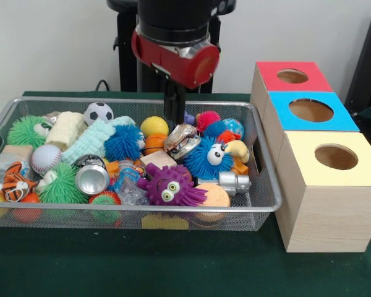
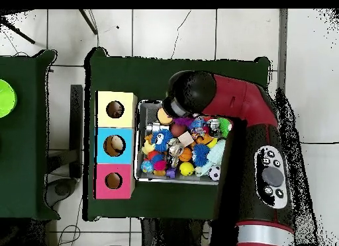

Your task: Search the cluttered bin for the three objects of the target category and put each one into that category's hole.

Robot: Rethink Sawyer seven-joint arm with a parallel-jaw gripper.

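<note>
A wire mesh bin [image 1: 136, 210] is packed with toys. Among them are a soccer ball [image 1: 99, 113], a baseball [image 1: 45, 159], a yellow ball [image 1: 154, 126], a small basketball [image 1: 153, 145], a silver can [image 1: 91, 179], a crushed can [image 1: 182, 141] and a further metal can [image 1: 234, 182]. My gripper [image 1: 175, 120] hovers well above the front middle of the bin, in front of the crushed can and right of the yellow ball. Its lower end is in plain view above the toys. In the overhead view the arm's head [image 2: 191, 92] covers it.
Three wooden boxes stand beside the bin, each with a round hole: red top [image 1: 292, 76], blue top [image 1: 310, 110], yellow top [image 1: 336, 156]. Fuzzy blue [image 1: 209, 158] and purple [image 1: 169, 185] monsters, green spiky balls [image 1: 26, 131] and a tiger ball [image 1: 17, 185] crowd the bin.
</note>
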